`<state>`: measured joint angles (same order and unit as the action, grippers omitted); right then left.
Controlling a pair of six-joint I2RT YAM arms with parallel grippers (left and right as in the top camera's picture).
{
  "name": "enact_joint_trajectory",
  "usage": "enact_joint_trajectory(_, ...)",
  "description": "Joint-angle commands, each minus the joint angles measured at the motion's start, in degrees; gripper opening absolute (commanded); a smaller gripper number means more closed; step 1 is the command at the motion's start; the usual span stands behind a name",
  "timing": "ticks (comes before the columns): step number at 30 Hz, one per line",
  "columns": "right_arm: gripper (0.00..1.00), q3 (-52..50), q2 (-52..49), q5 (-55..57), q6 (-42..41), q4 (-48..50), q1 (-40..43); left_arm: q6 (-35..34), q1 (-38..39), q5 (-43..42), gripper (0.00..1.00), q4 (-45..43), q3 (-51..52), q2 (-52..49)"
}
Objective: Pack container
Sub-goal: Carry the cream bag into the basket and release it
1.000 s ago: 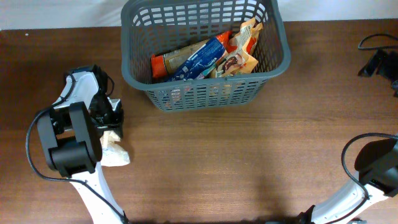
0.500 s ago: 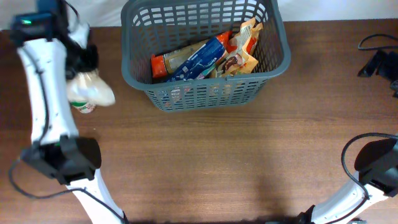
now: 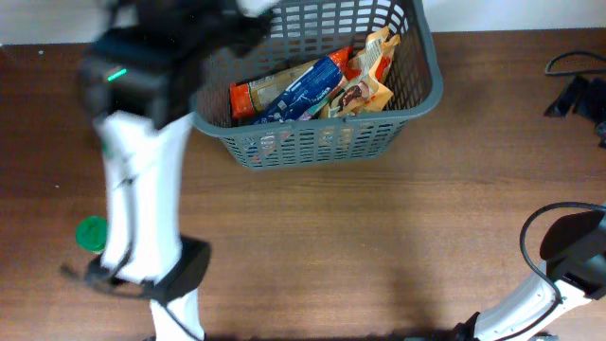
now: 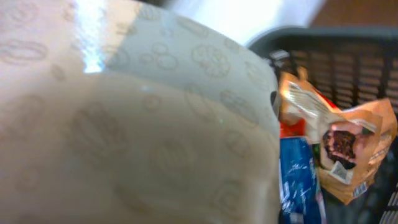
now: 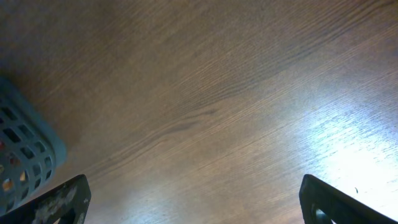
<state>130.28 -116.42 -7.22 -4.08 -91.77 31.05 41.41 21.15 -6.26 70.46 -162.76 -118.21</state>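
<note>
The left tool [image 3: 239, 13] has swung up to the left rim of the basket [image 3: 312, 147], top centre of the overhead frame. The pale bag [image 4: 124, 124] fills its wrist view, apparently clamped, fingers hidden. Dropping it in looks next. The right tool [image 5: 199, 200] idles wide open over the desk [image 5: 205, 93].

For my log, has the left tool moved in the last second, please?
Yes. The left tool, carrying a pale bag, went from the table left of the container to its left rim.

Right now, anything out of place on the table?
Two things: small green round objects lie at the table's left side, well outside the container. Too small to tell what they are.
</note>
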Motion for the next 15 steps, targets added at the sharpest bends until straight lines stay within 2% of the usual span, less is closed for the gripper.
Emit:
enact_joint_trajectory(1, 0.99, -0.2, 0.9, -0.5, -0.1, 0.0, 0.1, 7.2, 5.0, 0.1, 0.02, -0.8, 3.0, -9.2)
enact_joint_trajectory(3, 0.99, -0.2, 0.9, -0.5, -0.1, 0.0, 0.1, 7.5, 6.8, 6.0, 0.02, -0.8, 3.3, -13.6)
enact_joint_trajectory(6, 0.99, -0.2, 0.9, -0.5, -0.1, 0.0, 0.1, 5.1, 7.9, 23.4, 0.02, -0.5, 3.3, -18.8)
enact_joint_trajectory(7, 0.99, -0.2, 0.9, -0.5, -0.1, 0.0, 0.1, 4.1, 7.7, 26.1, 0.02, -0.5, 3.3, -19.7)
enact_joint_trajectory(10, 0.99, -0.2, 0.9, -0.5, -0.1, 0.0, 0.1, -0.1, 5.3, 26.9, 0.02, -0.5, 3.4, -21.4)
enact_joint_trajectory(11, 0.99, -0.2, 0.9, -0.5, -0.1, 0.0, 0.1, -1.6, 4.5, 26.8, 0.05, -0.5, 3.4, -21.5)
enact_joint_trajectory(12, 0.99, -0.2, 0.9, -0.5, -0.1, 0.0, 0.1, -3.0, 3.8, 26.6, 0.16, -0.4, 3.4, -21.5)
enact_joint_trajectory(13, 0.99, -0.2, 0.9, -0.5, -0.1, 0.0, 0.1, -5.6, 2.9, 26.6, 0.65, -0.4, 3.3, -21.4)
enact_joint_trajectory(14, 0.99, -0.2, 0.9, -0.5, -0.1, 0.0, 0.1, -8.2, 2.7, 26.6, 0.99, -0.4, 3.3, -20.8)
enact_joint_trajectory(15, 0.99, -0.2, 0.9, -0.5, -0.1, 0.0, 0.1, -10.7, 2.7, 26.6, 0.99, 0.0, 3.3, -19.9)
